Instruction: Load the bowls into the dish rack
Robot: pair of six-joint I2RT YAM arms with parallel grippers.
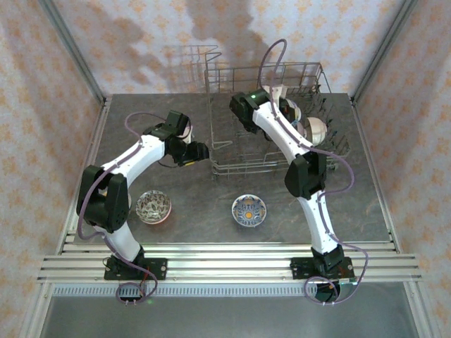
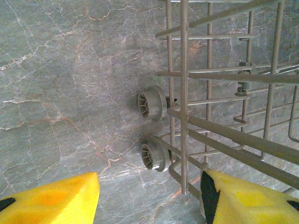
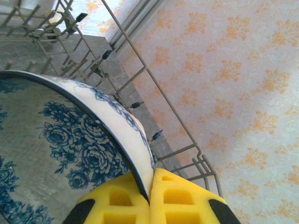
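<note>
Right wrist view tells me most. The right gripper [image 3: 150, 186] is shut down to a rim's thickness, pinching the blue-rose bowl [image 3: 70, 140] by its edge, with the dish rack [image 3: 145, 66] wires just beyond. From above, that arm reaches over the rack's middle. The rack stands toward the far right corner of the bench [image 1: 352, 204], with at least two pale bowls [image 1: 314, 129] in its right end. Three more bowls wait by the near edge: a mottled bowl [image 1: 153, 205] toward the near-left corner, one partly hidden under the left arm and a blue-and-yellow bowl [image 1: 249, 210] about midway.

The left gripper [image 2: 150, 191] is partly open and holds nothing. It sits low beside the rack's left side, near the rack wheels [image 2: 152, 102], one pad right up against a corner wire.

My worries:
- An edge-only pinch could let the bowl swing or slip if its rim catches a tine on the way down.
- If I move the left arm sideways, that pad may hook the wire and drag the rack under the right arm.

I judge there is open room along the bench's left edge and between the rack and the near bowls. Inside the rack, the left half looks freest.
</note>
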